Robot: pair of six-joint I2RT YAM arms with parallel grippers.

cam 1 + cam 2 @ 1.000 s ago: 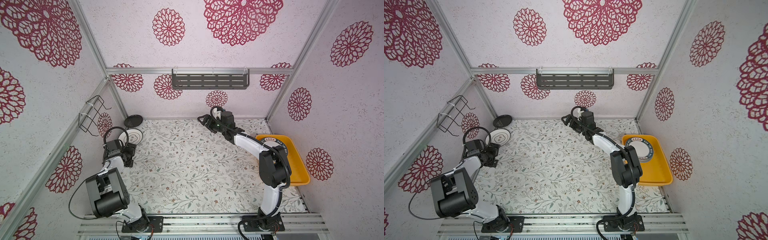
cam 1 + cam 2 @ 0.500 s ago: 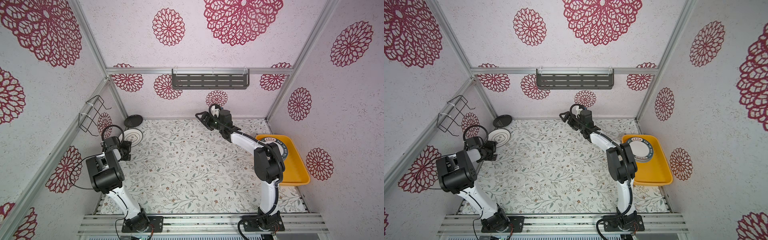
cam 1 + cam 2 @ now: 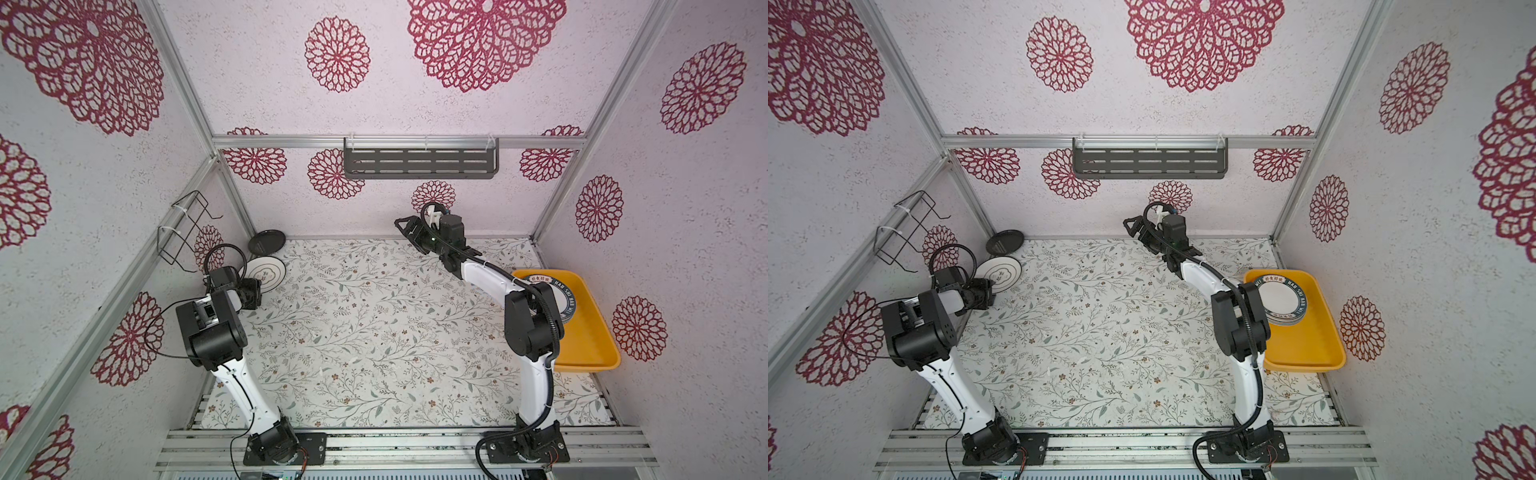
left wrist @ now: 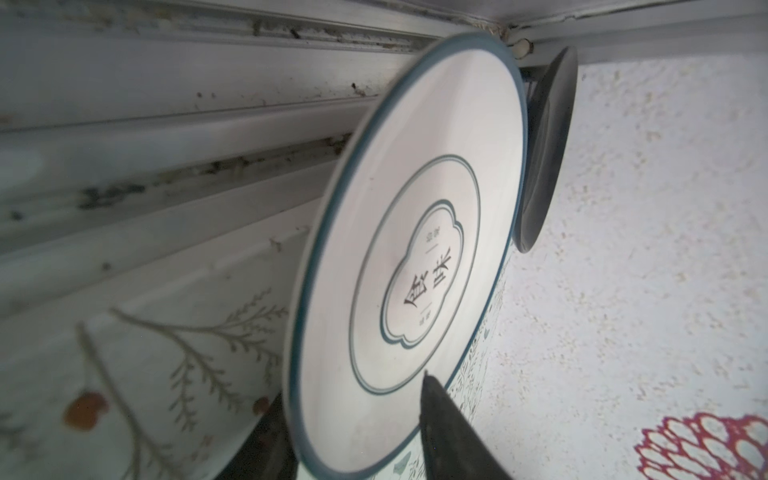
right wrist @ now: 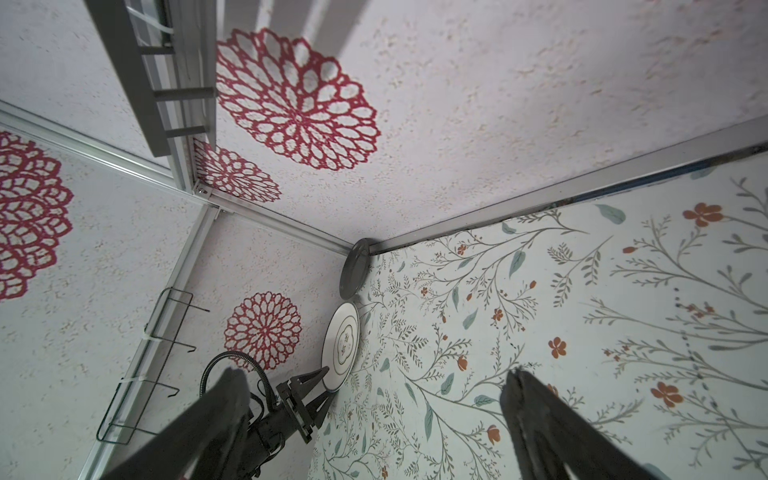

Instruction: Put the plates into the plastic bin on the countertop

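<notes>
A white plate with a thin line motif (image 3: 266, 272) (image 3: 998, 272) (image 4: 407, 249) (image 5: 341, 347) leans at the left wall. A smaller black plate (image 3: 267, 243) (image 3: 1005, 242) (image 4: 548, 145) (image 5: 354, 270) leans in the back left corner. My left gripper (image 3: 254, 289) (image 3: 988, 291) (image 4: 349, 386) (image 5: 322, 382) straddles the white plate's lower rim. One finger lies over the face and one behind, with a gap between them. My right gripper (image 3: 401, 222) (image 3: 1130, 224) (image 5: 374, 374) hangs wide open and empty near the back wall. The yellow plastic bin (image 3: 590, 332) (image 3: 1312, 340) on the countertop (image 3: 374, 324) holds stacked teal-rimmed plates (image 3: 569, 299) (image 3: 1281, 299).
A black wire rack (image 3: 183, 232) (image 5: 145, 365) hangs on the left wall above the leaning plates. A dark grey slotted shelf (image 3: 419, 164) is fixed to the back wall. The right arm's elbow (image 3: 532, 324) stands beside the bin's left side.
My left gripper has reached forward to the white plate and its jaws have narrowed around the rim. The right gripper has drifted a little toward the back wall, staying open.
</notes>
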